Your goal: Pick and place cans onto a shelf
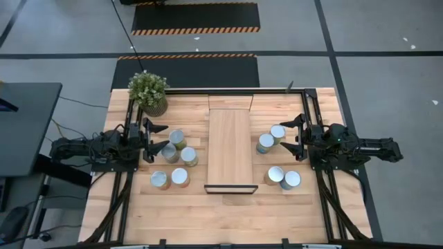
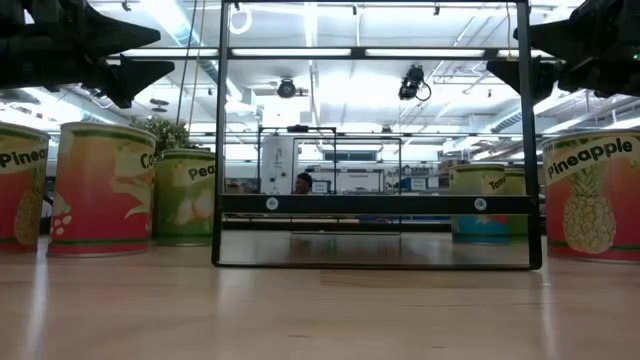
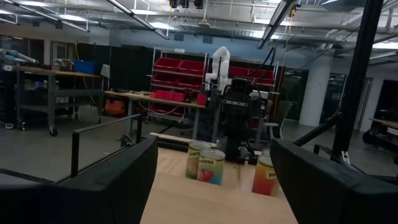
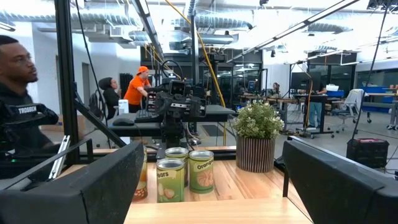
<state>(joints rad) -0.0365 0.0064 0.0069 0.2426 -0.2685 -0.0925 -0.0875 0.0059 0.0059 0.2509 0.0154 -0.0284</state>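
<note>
Tabletop (image 1: 228, 214) holds shelf (image 1: 229, 148), long axis front-to-back; left tool (image 1: 158, 140) and right tool (image 1: 291, 137) released.

Shelf (image 1: 229, 149) at table centre; five cans (image 1: 174, 158) to its left, four to its right; plant (image 1: 148, 91) at far-left corner.

Left hand (image 1: 158, 139) and right hand (image 1: 291, 138) both spread open, facing inward.
</note>
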